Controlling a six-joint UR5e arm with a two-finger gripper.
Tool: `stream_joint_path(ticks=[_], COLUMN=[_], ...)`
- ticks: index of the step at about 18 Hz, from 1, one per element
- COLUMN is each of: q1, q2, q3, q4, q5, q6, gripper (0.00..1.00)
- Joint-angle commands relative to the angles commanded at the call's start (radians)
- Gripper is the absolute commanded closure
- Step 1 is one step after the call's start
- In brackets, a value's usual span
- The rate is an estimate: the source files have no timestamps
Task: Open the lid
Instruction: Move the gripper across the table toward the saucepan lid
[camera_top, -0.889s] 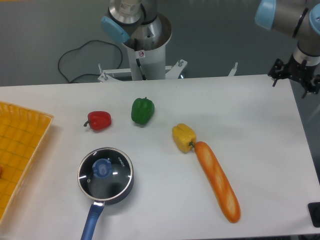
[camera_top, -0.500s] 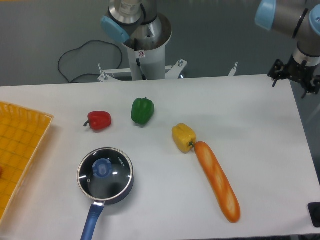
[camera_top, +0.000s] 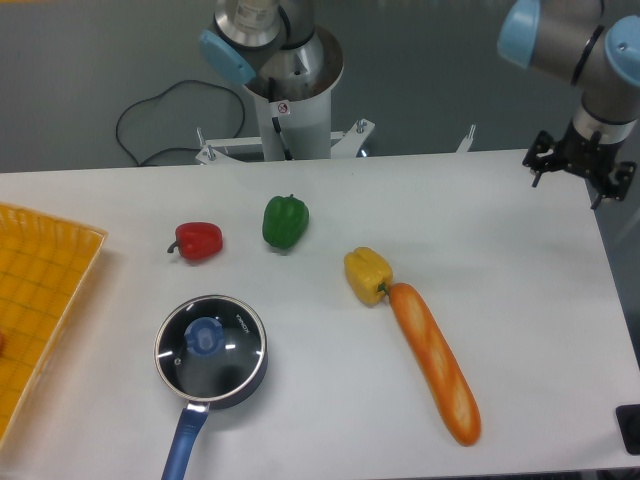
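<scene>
The lid (camera_top: 232, 352), a round glass disc with a blue knob in its centre, lies flat on the dark blue saucepan (camera_top: 252, 381) at the front left of the table. The pan's blue handle (camera_top: 181, 445) points toward the front edge. My gripper (camera_top: 576, 172) hangs over the table's far right corner, a long way from the lid. Its fingers stand apart with nothing between them.
A red pepper (camera_top: 199, 240) and a green pepper (camera_top: 285, 221) lie behind the pan. A yellow pepper (camera_top: 366, 273) touches a long orange-brown baguette (camera_top: 436, 364) right of centre. An orange tray (camera_top: 35, 300) sits at the left edge. The arm's base (camera_top: 290, 80) stands behind the table.
The gripper has shifted a little to the left along the far right corner. The lid, pan and vegetables have not moved.
</scene>
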Motion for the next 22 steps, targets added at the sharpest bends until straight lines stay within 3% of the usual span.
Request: stream_joint_path(ticks=[6,12,17,22], q1=[-0.071,-0.190,-0.336,-0.383], q2=[0.029,0.066,0.045,0.045], q3=[-0.043,-0.110,-0.097,-0.086], q4=[-0.002,-0.009,-0.006,-0.005], q5=[0.005,0.023,0.084,0.075], q6=[-0.050,-0.234,-0.258,-0.256], gripper=[0.00,0.00,0.00,0.00])
